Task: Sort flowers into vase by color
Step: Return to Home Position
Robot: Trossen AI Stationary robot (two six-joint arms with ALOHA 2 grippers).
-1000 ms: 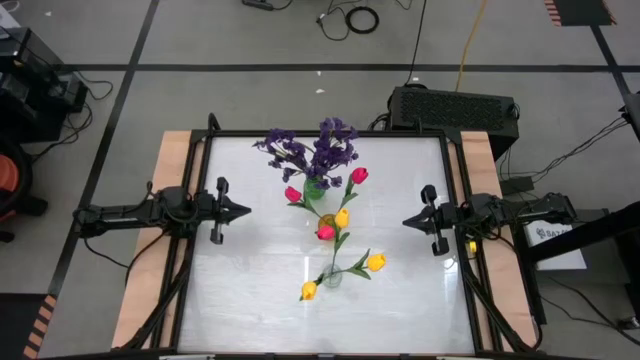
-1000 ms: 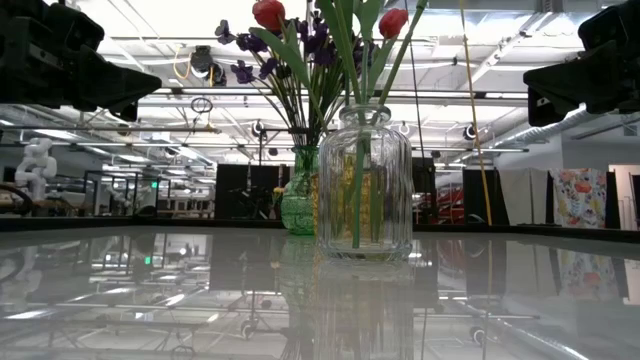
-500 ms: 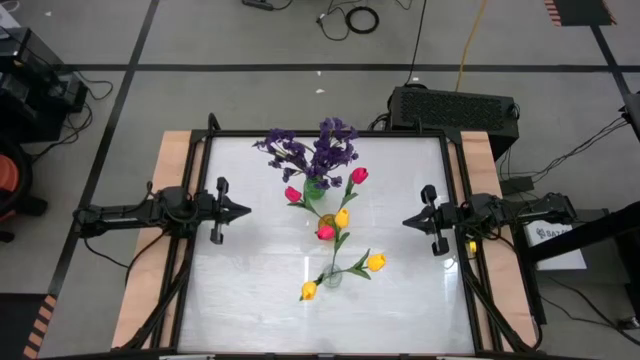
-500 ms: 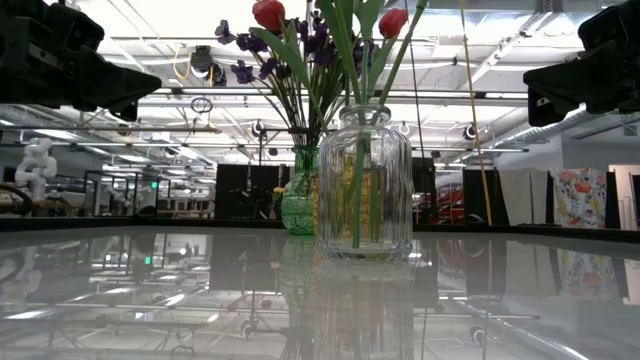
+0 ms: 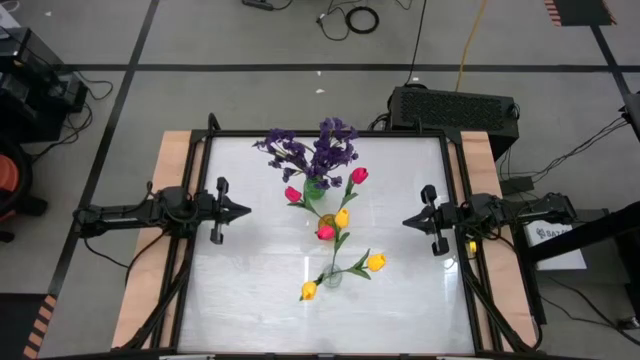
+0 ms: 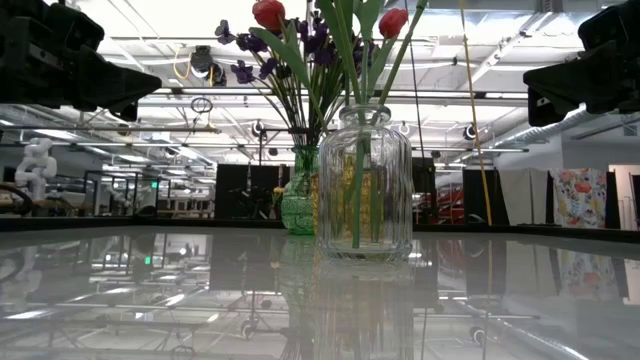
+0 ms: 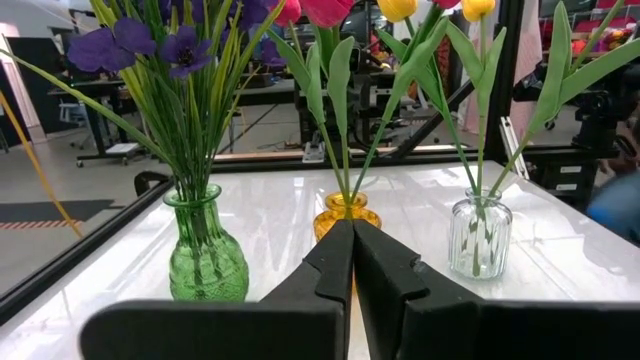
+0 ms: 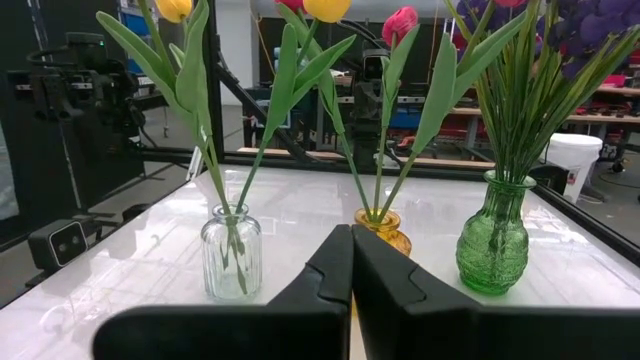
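Three small vases stand in a row at the table's middle. The green vase (image 5: 315, 190) at the far end holds bushy purple sprigs (image 5: 318, 150). An amber vase (image 7: 347, 213) holds pink-red tulips (image 5: 359, 176). The clear vase (image 5: 332, 276), nearest the front edge, holds yellow tulips (image 5: 375, 262). A further yellow tulip (image 5: 342, 217) and a pink-red one (image 5: 325, 232) hang between these two vases; whose they are I cannot tell. My left gripper (image 5: 245, 211) hovers shut at the left side, pointing level at the vases. My right gripper (image 5: 405, 221) mirrors it at the right, also shut.
The white glossy tabletop (image 5: 250, 290) is framed by a black rail with wooden strips (image 5: 175, 160) at both sides. A black box (image 5: 455, 105) sits beyond the far right corner. Bare table lies between each gripper and the vases.
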